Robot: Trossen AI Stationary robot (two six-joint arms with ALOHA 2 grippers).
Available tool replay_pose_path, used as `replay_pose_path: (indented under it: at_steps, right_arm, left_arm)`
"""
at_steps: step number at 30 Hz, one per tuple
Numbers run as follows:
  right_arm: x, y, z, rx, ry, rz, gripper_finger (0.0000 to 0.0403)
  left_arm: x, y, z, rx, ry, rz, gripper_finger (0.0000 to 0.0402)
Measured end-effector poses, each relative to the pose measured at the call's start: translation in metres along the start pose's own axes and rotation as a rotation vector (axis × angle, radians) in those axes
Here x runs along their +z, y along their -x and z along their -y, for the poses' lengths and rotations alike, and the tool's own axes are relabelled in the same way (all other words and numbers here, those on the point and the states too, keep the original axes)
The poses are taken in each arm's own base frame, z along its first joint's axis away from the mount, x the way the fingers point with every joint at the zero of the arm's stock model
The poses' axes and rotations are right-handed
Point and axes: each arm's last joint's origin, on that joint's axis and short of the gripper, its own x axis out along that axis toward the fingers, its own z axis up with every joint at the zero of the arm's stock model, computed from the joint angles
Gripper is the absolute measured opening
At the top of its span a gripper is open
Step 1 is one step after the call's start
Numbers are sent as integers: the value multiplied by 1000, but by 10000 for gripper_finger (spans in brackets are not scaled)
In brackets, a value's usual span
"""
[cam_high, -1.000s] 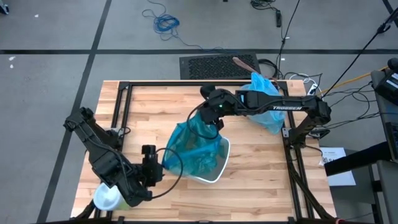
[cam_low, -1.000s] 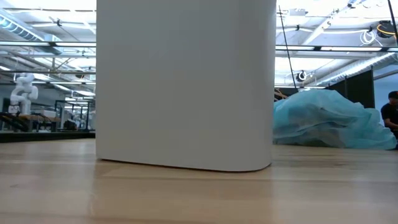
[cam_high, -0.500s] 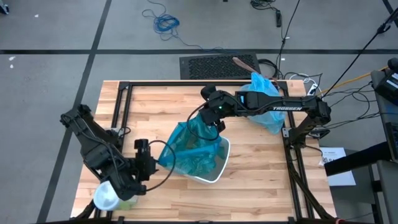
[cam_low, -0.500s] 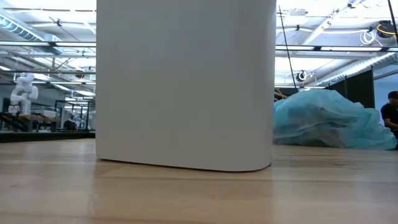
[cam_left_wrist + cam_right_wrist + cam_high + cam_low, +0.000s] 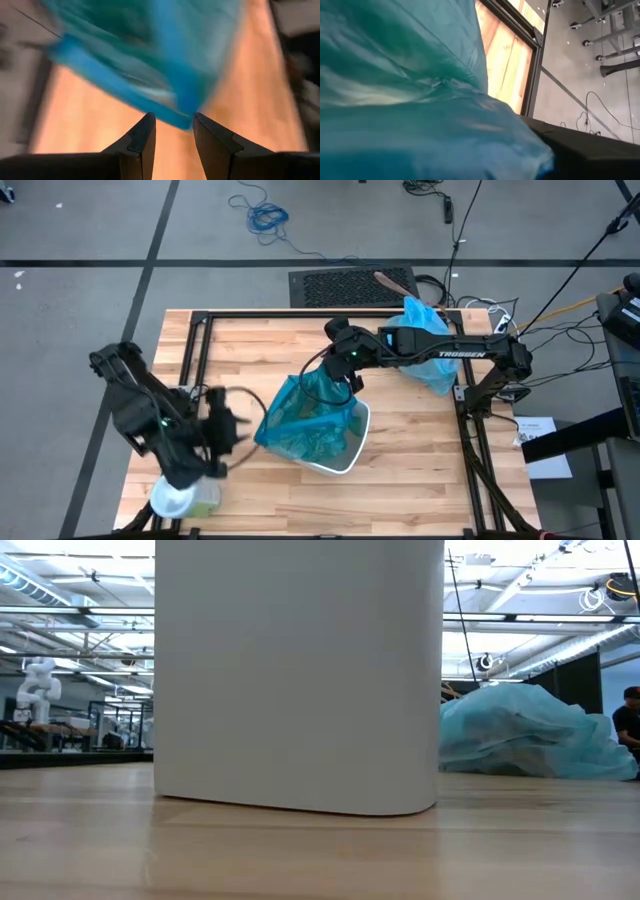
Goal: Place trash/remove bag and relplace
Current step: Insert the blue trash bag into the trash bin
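A white bin (image 5: pixel 352 458) stands mid-table with a teal-green bag (image 5: pixel 305 425) over it. The bin's wall (image 5: pixel 300 670) fills the middle of the low view. My right gripper (image 5: pixel 343 373) is above the bin's far side, starting to open on the teal-green bag, which fills its wrist view (image 5: pixel 410 100) and hides the fingers. My left gripper (image 5: pixel 235 430) is left of the bin, open. The teal-green bag's edge (image 5: pixel 182 117) lies just ahead of its fingertips (image 5: pixel 173 117). The pale light-blue bag (image 5: pixel 425 345) lies bunched on the table's far right (image 5: pixel 530 735). The trash does not show. My right gripper holds the teal-green bag by its upper far edge (image 5: pixel 330 372), coming level from the table's right and slanting down. The plastic rises in a peak to the gripper, and the rest hangs into the bin. The plastic hides the fingers. I cannot tell whether my left gripper touches the bag's edge.
A pale-green container with a white lid (image 5: pixel 180 500) stands at the near left corner, close under my left arm. A black frame (image 5: pixel 200 320) borders the table. Bare wood shows at the far left (image 5: pixel 260 340).
My left gripper has drawn back from the bin toward the table's left edge and has risen a little, staying open. My right gripper and the peak of the teal-green bag have kept their place.
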Motion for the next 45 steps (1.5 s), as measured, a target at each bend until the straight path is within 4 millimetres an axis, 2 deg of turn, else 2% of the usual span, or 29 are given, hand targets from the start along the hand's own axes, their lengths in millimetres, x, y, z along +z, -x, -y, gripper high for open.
replay_pose_path:
  at_steps: [4, 8, 16, 20, 25, 36, 41, 45]
  right_arm:
    - [0, 0, 0, 0, 3, 0, 64]
    - [0, 0, 0, 3, 4, -4, 55]
    - [0, 0, 0, 1, 24, 0, 8]
    - [0, 0, 0, 2, 28, -2, 3]
    - [0, 0, 0, 2, 29, -3, 1]
    - [-1, -1, 3, -18, 15, -3, 0]
    - [-1, -1, 3, -21, 12, -5, 0]
    - [-2, -1, 4, -46, 13, -26, 0]
  left_arm:
    - [1, 12, -20, 163, -40, 134, 127]
    - [13, 5, -35, 224, -62, 159, 115]
    - [34, -44, -34, -74, -221, 165, 15]
    - [42, -48, -24, -276, -273, 245, 4]
    - [48, -45, -11, -369, -304, 325, 2]
    - [53, -95, 26, -407, -413, 244, 1]
    - [52, -99, 33, -435, -395, 229, 1]
    - [43, -96, 34, -433, -378, 150, 1]
